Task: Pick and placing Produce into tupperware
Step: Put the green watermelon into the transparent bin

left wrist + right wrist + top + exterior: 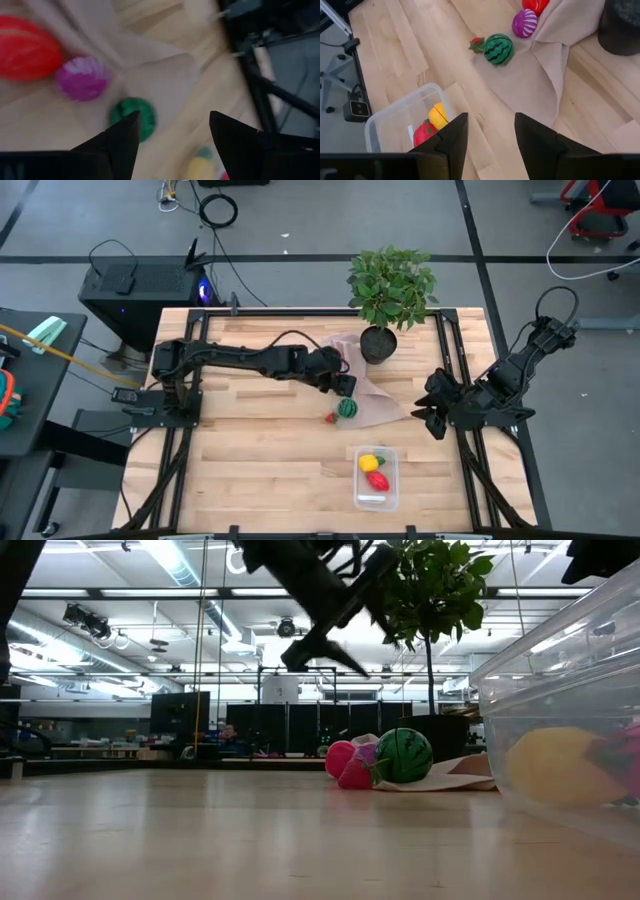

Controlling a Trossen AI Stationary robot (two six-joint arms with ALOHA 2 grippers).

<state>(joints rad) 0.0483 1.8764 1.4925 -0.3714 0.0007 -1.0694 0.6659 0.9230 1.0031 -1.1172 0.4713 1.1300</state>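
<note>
Striped green produce [347, 408] lying mid-frame on beige cloth [385, 408], left gripper [344, 385] hovering above it, jaws apart, right gripper [432, 408] waiting at right edge, jaws apart.

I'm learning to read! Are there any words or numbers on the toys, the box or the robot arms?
None can be read.
The tupperware holds a small white slip, too small to tell if anything is printed on it.
The striped green ball, the purple toy and the beige cloth show no writing.

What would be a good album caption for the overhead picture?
Left pincer open above the striped green melon on the cloth; yellow and red produce already in the tupperware.
</note>
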